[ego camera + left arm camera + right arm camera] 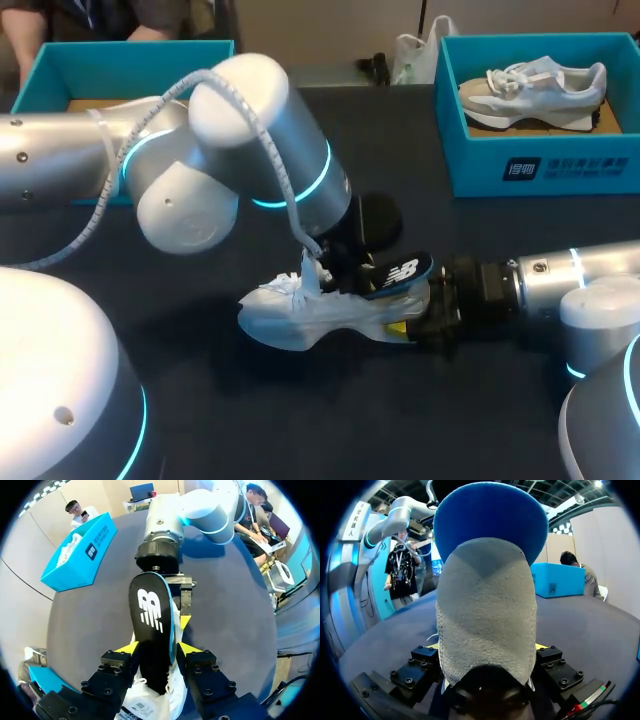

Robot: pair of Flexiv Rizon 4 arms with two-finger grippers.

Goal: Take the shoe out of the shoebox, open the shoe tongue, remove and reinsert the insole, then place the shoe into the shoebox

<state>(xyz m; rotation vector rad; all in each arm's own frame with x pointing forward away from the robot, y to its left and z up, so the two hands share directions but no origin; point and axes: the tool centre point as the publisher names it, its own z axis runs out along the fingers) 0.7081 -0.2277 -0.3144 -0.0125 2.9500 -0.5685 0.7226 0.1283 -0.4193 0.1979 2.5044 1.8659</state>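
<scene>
1. We see a dark, matte worktop [200, 400] that carries everything. Its rounded edge shows in the left wrist view [235, 610].
2. A teal shoebox [480, 165] stands open at the worktop's far right corner, lid off. There is a dark printed logo on its near wall.
3. A grey and white sneaker [535, 92] rests on its sole inside that box, white laces lying loose on top. A little brown lining shows beside it.
4. In the left wrist view the same teal shoebox [75, 565] sits by the worktop's edge. Something pale shows over its rim, and we cannot tell what.
</scene>
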